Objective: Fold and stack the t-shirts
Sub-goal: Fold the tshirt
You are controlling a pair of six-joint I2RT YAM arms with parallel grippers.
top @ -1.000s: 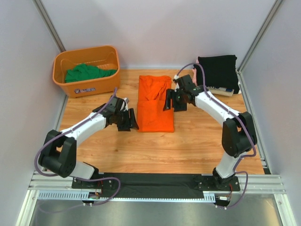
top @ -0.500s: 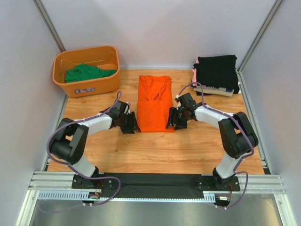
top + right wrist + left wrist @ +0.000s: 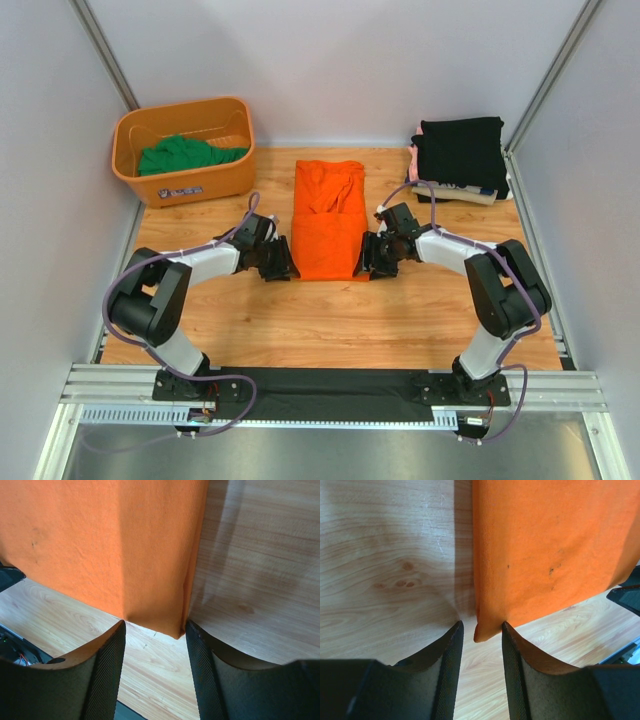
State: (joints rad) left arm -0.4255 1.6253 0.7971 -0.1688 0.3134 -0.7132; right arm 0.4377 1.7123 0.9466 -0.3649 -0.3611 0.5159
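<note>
Tabletop bears orange t-shirt, corners inside left gripper, right gripper.

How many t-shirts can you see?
4 for sure: orange t-shirt flat mid-table, green t-shirt in the basket, black t-shirt topping the far-right pile, pink t-shirt peeking beneath. More may hide in that pile.

Left arm, right arm: stretched forward, angled inward, wrists low; left gripper, right gripper: fingers parted.

Wooden tabletop, plain pale walls, aluminium corner posts
</note>
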